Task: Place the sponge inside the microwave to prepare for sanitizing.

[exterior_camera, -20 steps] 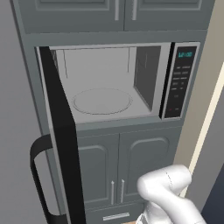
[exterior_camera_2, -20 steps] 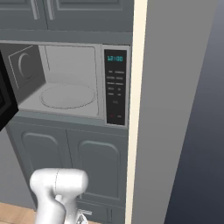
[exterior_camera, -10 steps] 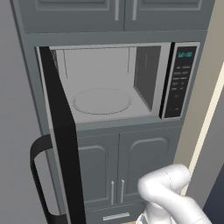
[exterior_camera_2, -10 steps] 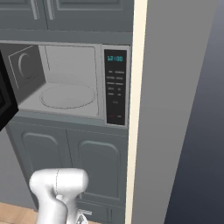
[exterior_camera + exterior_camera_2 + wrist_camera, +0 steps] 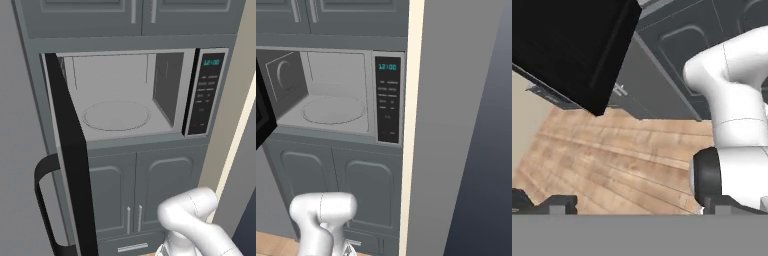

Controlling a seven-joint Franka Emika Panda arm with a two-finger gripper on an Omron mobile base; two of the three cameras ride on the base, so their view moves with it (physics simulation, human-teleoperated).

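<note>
1. The wide silver-grey built-in microwave (image 5: 120, 90) stands with its black glass door (image 5: 70, 150) swung fully out to the left, curved black handle (image 5: 42, 200) facing out.
2. Inside the microwave, the round pale turntable (image 5: 116, 115) sits bare, with nothing resting on it.
3. To the right of the cavity runs the black keypad with teal digits (image 5: 205, 92); below the microwave are 2 grey cabinet doors (image 5: 135, 192).
4. The two-finger gripper (image 5: 637, 205) hangs high, at about the microwave's height, aimed down at the wooden plank floor (image 5: 612, 160) with the black door at the upper left in the hand view.
5. Its fingers are spread wide apart with nothing between them.
6. The green-and-yellow sponge can't be placed from here, so which way it lies from the gripper, and its long axis, cannot be told.
7. My read: the fetch comes first, and the open cavity is ready.
</note>
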